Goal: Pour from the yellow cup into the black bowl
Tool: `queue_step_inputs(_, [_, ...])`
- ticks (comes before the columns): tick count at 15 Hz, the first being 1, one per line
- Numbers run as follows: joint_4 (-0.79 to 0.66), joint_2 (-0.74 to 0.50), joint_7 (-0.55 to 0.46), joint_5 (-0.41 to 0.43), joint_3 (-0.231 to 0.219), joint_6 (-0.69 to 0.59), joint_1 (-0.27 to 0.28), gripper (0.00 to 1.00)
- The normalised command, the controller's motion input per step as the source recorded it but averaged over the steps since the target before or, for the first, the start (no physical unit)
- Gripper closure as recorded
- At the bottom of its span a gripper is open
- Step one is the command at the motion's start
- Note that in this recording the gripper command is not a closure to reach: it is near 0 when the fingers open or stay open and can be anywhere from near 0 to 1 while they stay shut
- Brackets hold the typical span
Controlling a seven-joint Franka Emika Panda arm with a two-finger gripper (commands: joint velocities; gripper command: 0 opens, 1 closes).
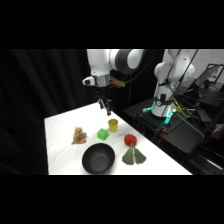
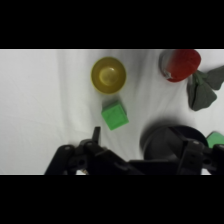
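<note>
The yellow cup [image 1: 113, 125] stands upright on the white table, near its far right side. From above in the wrist view, the yellow cup [image 2: 108, 75] shows a round open mouth. The black bowl [image 1: 98, 158] sits at the table's front; in the wrist view the black bowl [image 2: 167, 137] is partly hidden behind the black linkage. My gripper [image 1: 105, 105] hangs in the air above and just behind the cup, touching nothing. Its fingers stand apart in the wrist view, so the gripper [image 2: 144, 142] is open and holds nothing.
A green cube [image 1: 102, 134] [image 2: 115, 114] lies between cup and bowl. A red object [image 1: 130, 139] [image 2: 180, 64] and a dark green fan-shaped object [image 1: 133, 156] [image 2: 202, 90] sit right of the bowl. A brown clump [image 1: 79, 135] lies at the left. The table's right edge [image 1: 150, 145] runs close by.
</note>
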Motion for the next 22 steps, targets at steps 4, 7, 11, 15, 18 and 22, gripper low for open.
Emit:
queue_step_inputs(4, [-0.52,-0.36,-0.17,0.186,-0.049,0.40,-0.054,0.00])
queue_step_inputs(7, [-0.43,-0.20,-0.13,0.263,0.023,0.51,0.033,0.00])
queue_step_inputs(11, [-0.27,-0.09,-0.13,0.225,0.051,0.39,0.062,0.00])
queue_step_inputs(15, [-0.09,0.06,-0.21,0.251,0.050,0.29,0.057,0.00])
queue_step_inputs(18, [0.08,0.31,-0.19,0.200,0.049,0.31,0.025,0.00])
queue_step_inputs(22, [0.16,0.36,0.00,-0.025,0.031,0.30,-0.012,0.00])
